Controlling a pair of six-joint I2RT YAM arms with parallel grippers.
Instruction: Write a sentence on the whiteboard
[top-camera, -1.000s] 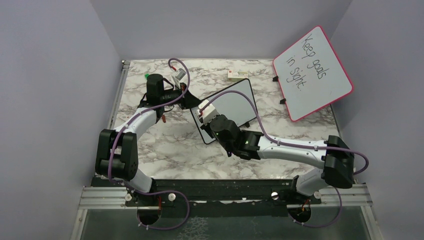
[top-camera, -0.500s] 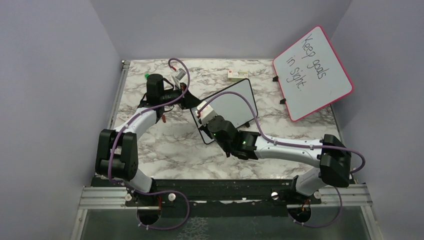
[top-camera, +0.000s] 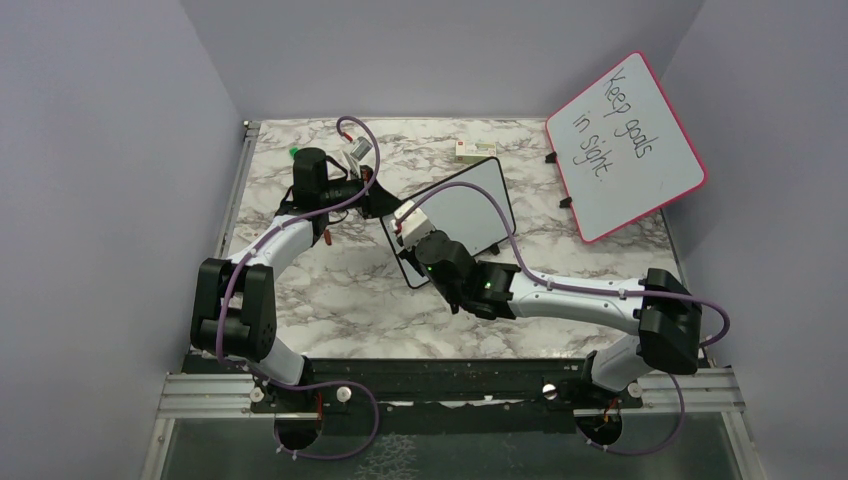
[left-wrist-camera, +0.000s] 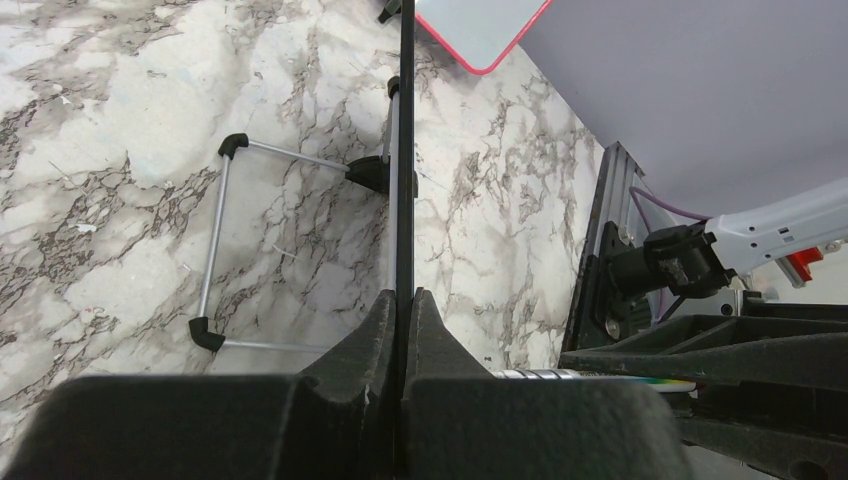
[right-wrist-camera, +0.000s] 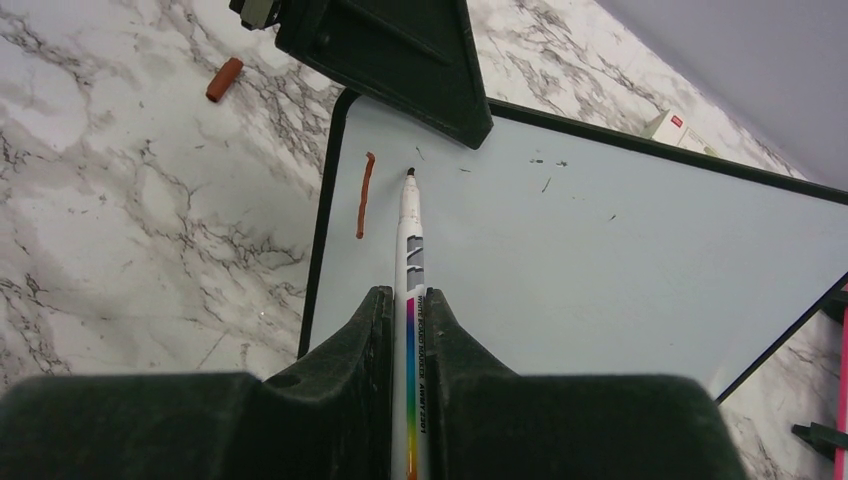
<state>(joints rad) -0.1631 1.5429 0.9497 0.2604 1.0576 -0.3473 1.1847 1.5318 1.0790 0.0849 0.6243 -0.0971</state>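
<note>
Just ahead of the right gripper (right-wrist-camera: 408, 300), which is pinching a whiteboard marker (right-wrist-camera: 411, 240) by its barrel, lies the small black-framed whiteboard (right-wrist-camera: 600, 250). The marker's tip points at the board's upper left corner; I cannot tell whether it touches. Beside the tip, on the side toward the board's left edge, is a single short red-brown stroke (right-wrist-camera: 364, 195), so I judge the sentence barely begun, with only part of a first letter down.

Beyond the tip, the left gripper (left-wrist-camera: 404, 300) is pressed together on the board's thin edge, steadying it on the table (right-wrist-camera: 130, 200).

The next move, as I read it, calls for light, even contact of the tip and short strokes to the right of the first mark, while the left gripper's clamp stops the board from sliding.

Counted:
- Boards: two, the small one being written on and a pink-framed board (top-camera: 660, 185) with black handwriting, well beyond the right gripper.
- Marker: one.
- Red-brown cap (right-wrist-camera: 224, 79): one, off the board's left edge.
- Small box (top-camera: 475, 150): one, past the board.
- Written strokes: one.
</note>
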